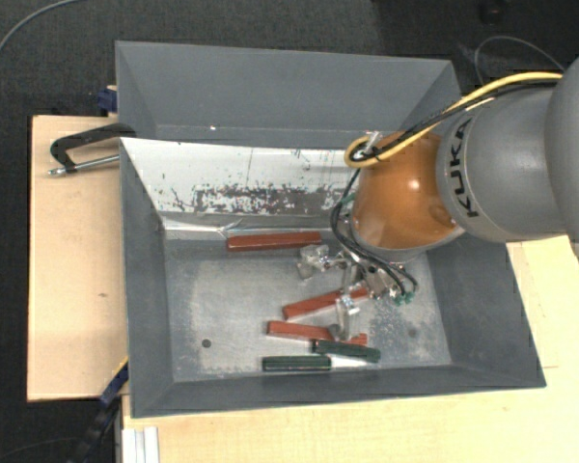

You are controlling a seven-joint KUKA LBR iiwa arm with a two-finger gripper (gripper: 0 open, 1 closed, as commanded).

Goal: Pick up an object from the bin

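Observation:
My gripper [332,289] hangs under the orange wrist cover, low over the middle right of the bin floor. Its two metal fingers stand apart, so it is open: one fingertip [315,258] points toward the left, the other [346,314] comes down at the right end of a short red stick [312,307] that lies slanted on the floor. Nothing sits between the fingers. Just in front lies a second red stick [304,331], and a green stick [353,353] rests beside it.
A long red stick [274,242] lies along the foot of the back wall. A dark green stick [295,363] lies by the front wall. The arm and its cables cover the bin's right side. The left half of the floor holds a small dark spot.

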